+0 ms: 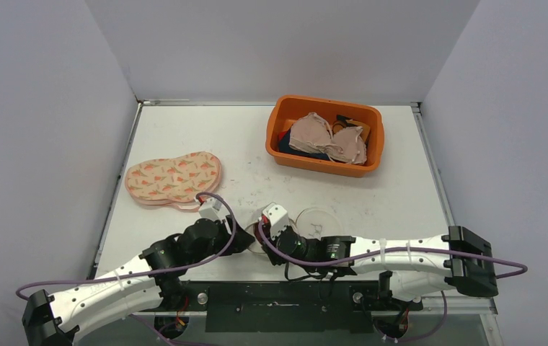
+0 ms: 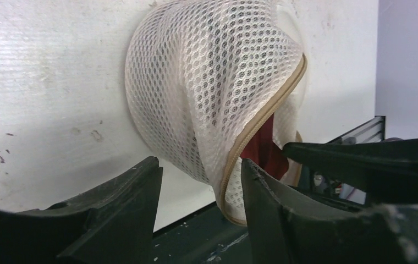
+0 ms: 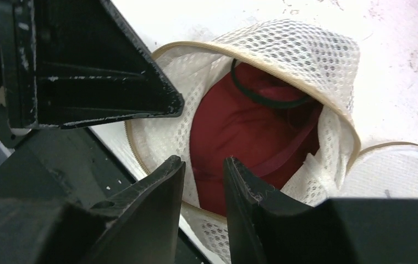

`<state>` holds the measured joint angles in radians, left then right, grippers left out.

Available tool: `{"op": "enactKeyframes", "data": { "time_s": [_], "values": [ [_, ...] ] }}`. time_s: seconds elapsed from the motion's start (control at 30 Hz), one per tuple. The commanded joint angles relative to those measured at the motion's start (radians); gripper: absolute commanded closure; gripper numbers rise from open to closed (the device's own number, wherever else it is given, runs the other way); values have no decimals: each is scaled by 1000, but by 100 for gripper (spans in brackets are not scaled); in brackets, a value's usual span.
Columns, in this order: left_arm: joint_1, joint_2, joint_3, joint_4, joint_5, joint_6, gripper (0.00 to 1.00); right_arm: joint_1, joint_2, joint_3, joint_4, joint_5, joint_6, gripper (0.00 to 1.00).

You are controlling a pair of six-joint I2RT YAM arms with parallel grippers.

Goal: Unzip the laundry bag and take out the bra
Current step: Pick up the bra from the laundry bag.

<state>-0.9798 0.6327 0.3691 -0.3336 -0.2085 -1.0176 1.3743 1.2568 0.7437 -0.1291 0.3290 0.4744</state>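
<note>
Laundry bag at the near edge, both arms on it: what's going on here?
Both arms are working on the mesh laundry bag at the near edge of the table. Its zipper is open and the red bra is still inside. The left gripper is open, with the bag's rim hanging between its fingers. The right gripper is at the opening, jaws slightly apart, with nothing clearly pinched. An orange bin of clothes and a patterned pouch sit farther back.

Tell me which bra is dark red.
The dark red bra is the one inside the open white mesh laundry bag. The beige bra lies in the orange bin at the back.
</note>
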Motion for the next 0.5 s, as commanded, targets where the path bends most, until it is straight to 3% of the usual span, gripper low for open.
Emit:
{"op": "enactKeyframes", "data": {
  "time_s": [0.0, 0.23, 0.47],
  "values": [
    [3, -24, 40, 6, 57, -45, 45, 33, 14, -9, 17, -15, -41, 69],
    [-2, -5, 28, 34, 84, -69, 43, 82, 60, -13, 25, -26, -58, 72],
    [-26, 98, 80, -24, 25, -27, 54, 114, 83, -4, 25, -13, -56, 71]
  ]
}}
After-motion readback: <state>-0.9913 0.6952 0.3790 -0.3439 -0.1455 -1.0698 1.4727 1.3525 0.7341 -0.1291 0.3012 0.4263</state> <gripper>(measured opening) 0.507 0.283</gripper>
